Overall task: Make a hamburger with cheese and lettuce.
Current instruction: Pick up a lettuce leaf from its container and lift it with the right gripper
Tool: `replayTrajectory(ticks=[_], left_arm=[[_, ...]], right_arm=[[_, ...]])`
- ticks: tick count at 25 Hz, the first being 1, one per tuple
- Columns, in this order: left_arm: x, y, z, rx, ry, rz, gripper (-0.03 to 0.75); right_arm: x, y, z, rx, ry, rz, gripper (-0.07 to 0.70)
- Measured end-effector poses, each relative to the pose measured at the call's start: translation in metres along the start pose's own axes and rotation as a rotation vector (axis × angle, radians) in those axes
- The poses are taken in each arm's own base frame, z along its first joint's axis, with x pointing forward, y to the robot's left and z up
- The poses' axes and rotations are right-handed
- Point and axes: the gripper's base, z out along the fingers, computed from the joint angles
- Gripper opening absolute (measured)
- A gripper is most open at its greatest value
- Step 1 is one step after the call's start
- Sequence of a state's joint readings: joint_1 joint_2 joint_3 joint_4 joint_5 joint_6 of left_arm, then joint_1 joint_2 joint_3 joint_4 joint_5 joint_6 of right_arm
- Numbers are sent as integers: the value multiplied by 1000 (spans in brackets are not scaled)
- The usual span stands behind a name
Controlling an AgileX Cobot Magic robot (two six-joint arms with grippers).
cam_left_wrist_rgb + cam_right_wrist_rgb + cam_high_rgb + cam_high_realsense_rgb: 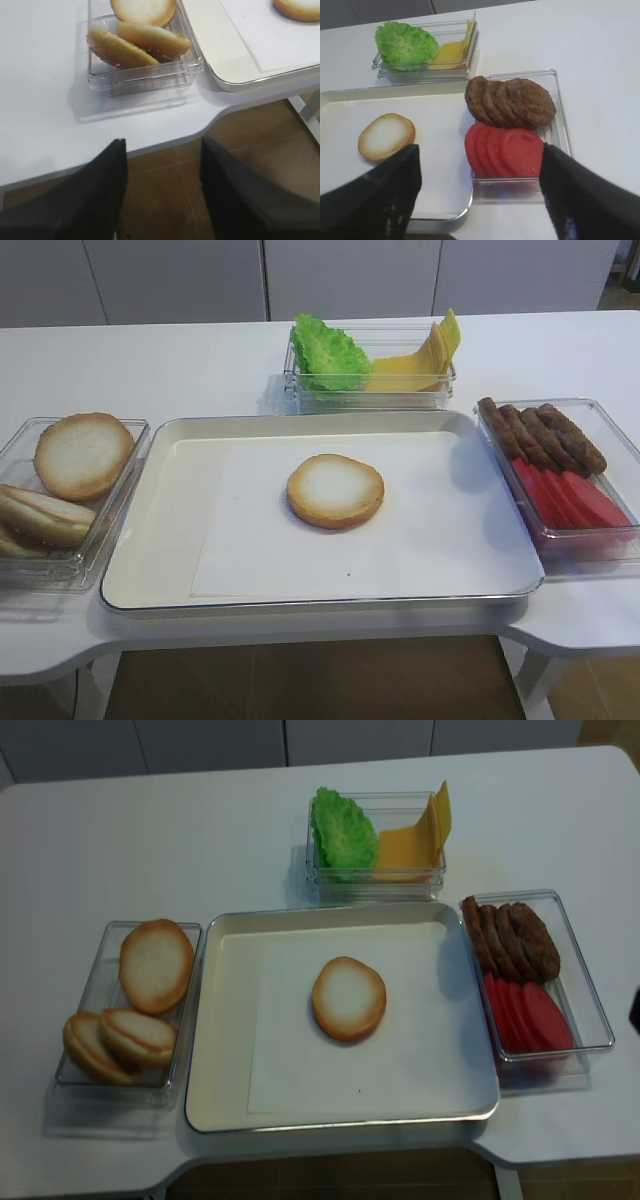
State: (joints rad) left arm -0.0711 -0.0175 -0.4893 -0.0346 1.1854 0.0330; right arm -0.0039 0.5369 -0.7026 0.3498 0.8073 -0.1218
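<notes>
**opA:** Bun base [335, 490] sits mid-tray, nothing on it. The cheese [454, 49] box lies up and left of my right gripper [480, 195], past the patties; slices lean against the right wall.

**opB:** Fingers?

**opA:** Both grippers spread, empty. Left gripper [162, 190] hangs off-table, so right's nearer.

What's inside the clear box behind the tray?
The clear box holds the lettuce on its left and the cheese on its right, some slices leaning on the end wall. Whatever lies under the leaf is covered.
</notes>
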Motion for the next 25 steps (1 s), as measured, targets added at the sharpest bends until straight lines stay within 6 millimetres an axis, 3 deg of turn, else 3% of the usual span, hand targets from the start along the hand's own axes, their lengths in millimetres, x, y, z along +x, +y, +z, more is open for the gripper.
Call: replayTrajectory(ticks=[13,17,25], left_arm=[[0,0,0,0,0,0,350],[0,0,0,0,0,0,350],[0,0,0,0,0,0,350]], right_arm=[[-88,-1,88,-98,131,64,543],[-107,0,111,-123,137,78,496],[-133,43,153,-237,110,-29,480]])
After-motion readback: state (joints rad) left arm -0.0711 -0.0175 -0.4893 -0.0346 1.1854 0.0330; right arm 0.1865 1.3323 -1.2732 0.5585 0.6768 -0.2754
